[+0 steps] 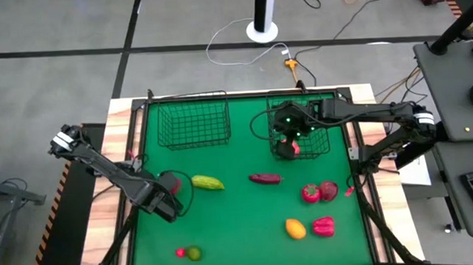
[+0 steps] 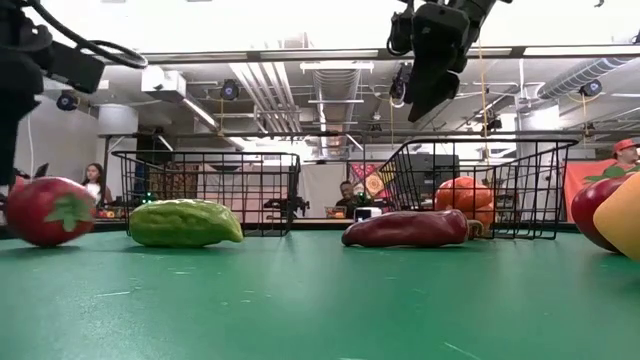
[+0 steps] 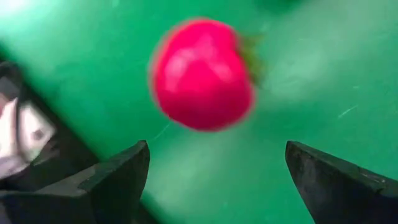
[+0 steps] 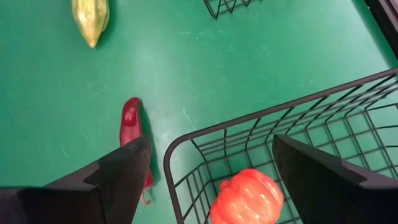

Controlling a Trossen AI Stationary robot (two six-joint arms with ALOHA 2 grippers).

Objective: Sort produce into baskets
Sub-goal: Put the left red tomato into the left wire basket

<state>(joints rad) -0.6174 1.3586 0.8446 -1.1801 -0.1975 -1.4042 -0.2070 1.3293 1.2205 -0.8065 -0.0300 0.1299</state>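
Left gripper (image 1: pixel 165 203) sits low near the bench's left edge, dark fingers spread wide, nothing between them; a glossy round red fruit (image 3: pixel 200 73) lies on the green mat (image 1: pixel 242 229) just ahead of it. Bumpy yellow-green oblong piece (image 1: pixel 207 183) lies just to its right. Small red piece (image 1: pixel 180 252) touches the lime (image 1: pixel 194 253) near the front edge. Left wire-mesh basket (image 1: pixel 192 123) stands at the back edge. Smooth purple piece (image 1: pixel 265 178) lies mid-bench. Right gripper (image 1: pixel 289 134) hangs over the right basket (image 1: pixel 322 148), fingers apart and empty, a ribbed orange-red piece (image 4: pixel 247 197) on the mesh floor below. Two red round ones (image 1: pixel 319 192), an orange oval (image 1: pixel 295 228) and a red pepper (image 1: pixel 323 226) cluster toward the front-right corner.
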